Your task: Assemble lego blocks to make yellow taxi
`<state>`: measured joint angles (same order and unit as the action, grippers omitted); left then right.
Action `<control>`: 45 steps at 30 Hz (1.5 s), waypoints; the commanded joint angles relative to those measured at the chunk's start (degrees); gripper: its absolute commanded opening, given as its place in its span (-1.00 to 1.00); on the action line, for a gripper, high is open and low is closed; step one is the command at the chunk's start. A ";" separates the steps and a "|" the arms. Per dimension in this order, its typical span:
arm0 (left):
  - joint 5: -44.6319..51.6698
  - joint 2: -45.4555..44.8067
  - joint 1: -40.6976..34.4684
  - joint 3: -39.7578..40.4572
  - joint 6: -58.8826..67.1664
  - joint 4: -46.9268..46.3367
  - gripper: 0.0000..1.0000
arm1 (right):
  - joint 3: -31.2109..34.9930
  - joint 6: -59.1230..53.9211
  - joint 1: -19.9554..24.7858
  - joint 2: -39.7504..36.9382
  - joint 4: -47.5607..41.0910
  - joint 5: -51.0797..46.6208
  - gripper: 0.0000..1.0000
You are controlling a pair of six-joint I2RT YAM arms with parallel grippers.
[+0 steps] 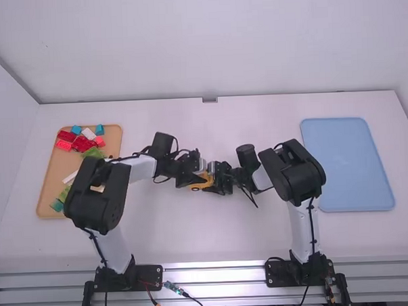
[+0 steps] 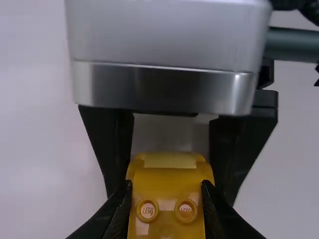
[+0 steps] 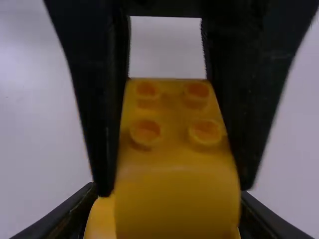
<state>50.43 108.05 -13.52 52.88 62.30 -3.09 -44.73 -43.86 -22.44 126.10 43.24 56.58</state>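
You have both grippers meeting near the middle of the tabletop (image 1: 214,240), end to end over one yellow lego piece (image 1: 200,186). Your left gripper (image 1: 195,179) is closed to the width of that piece, its fingertips pressed against the sides, with two round studs facing up between them. Your right gripper (image 1: 221,179) comes in from the opposite side, and its fingers stand as far apart as the piece is wide, gripping its other end. Off to your left, the tan tray (image 1: 49,193) carries loose blocks: red ones (image 1: 84,142), blue ones (image 1: 76,130), white ones (image 1: 89,133) and green ones (image 1: 93,152), with your left arm crossing over part of it in the high view. To your right lies the light blue tray (image 1: 347,164), flat on the tabletop, well apart from the yellow piece.
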 commanded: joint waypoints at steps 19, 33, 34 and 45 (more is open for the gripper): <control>-0.63 -2.21 0.31 -5.01 -5.27 8.76 -0.97 | -1.44 0.33 0.26 0.81 -1.70 0.61 0.14; -5.53 -0.72 -0.35 -5.49 -3.78 7.93 -0.97 | -1.49 0.35 0.26 0.81 -1.66 0.61 0.14; -5.53 -0.72 -0.37 -5.51 -3.74 7.87 -0.96 | -1.51 0.35 0.28 0.81 -1.66 0.59 0.14; -8.07 -0.18 -0.42 -5.05 -3.54 6.43 -0.96 | -1.49 0.33 0.26 0.81 -1.70 0.63 0.14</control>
<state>48.93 106.85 -13.85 48.45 58.50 4.86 -45.67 -43.90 -22.44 126.10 41.78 56.38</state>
